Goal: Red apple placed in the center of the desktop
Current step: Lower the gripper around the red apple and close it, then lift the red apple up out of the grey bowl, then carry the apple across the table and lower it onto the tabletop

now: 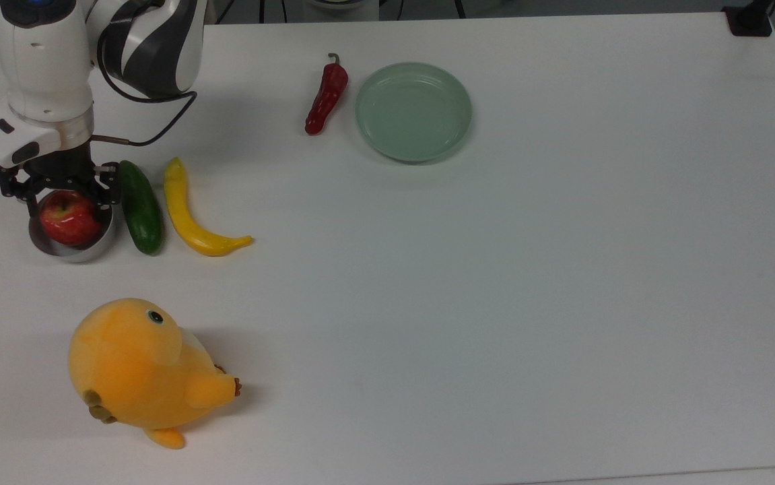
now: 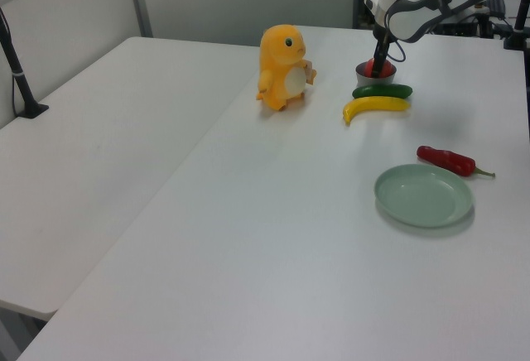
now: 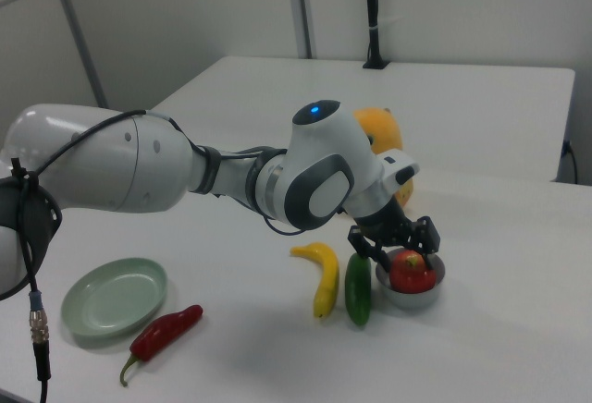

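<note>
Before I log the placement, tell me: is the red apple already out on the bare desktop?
No. The red apple sits inside the small metal bowl, at the top view's left of the green cucumber.

The red apple [image 1: 69, 220], glossy with yellowish streaks, sits upright inside a small metal bowl [image 1: 72, 250] at the far left of the top view, on the plain white table [image 1: 495, 303].

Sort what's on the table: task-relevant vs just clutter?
In play:
red apple, sitting in the small metal bowl
gripper, fingers either side of the apple
desktop, the drop spot

Lying about:
cucumber
banana
chili pepper
green plate
orange plush toy
</note>
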Robot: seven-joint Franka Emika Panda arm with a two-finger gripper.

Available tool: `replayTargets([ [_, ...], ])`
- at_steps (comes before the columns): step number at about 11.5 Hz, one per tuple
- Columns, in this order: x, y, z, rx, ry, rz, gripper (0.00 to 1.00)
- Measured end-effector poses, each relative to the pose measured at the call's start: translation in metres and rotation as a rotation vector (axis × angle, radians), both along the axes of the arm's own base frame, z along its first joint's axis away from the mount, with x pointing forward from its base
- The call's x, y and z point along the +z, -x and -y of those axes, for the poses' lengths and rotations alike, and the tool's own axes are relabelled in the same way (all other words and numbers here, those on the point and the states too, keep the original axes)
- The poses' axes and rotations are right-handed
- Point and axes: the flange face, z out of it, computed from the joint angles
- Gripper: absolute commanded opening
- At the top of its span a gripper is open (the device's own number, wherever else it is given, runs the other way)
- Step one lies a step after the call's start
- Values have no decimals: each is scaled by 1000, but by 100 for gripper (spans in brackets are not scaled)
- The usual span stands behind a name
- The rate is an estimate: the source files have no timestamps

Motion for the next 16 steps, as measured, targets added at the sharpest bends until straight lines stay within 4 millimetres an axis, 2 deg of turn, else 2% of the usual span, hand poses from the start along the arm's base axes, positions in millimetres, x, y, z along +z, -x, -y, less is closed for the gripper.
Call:
replayTargets([
  [1, 1, 0, 0, 12, 7, -3, 37],
  [2, 1, 0, 0, 19, 9, -6, 28],
  [6, 3, 0, 0, 41, 16, -9, 28],
  [8, 23, 0, 0, 39, 18, 6, 28],
  [10, 74, 6, -7, 32, 8, 19, 28],
  [11, 108, 11, -20, 40, -2, 24, 28],
  [13, 166, 22, -60, 72, -40, 27, 28],
  [15, 207, 37, -104, 109, -109, 7, 29],
  [16, 219, 44, -120, 126, -130, -11, 29],
])
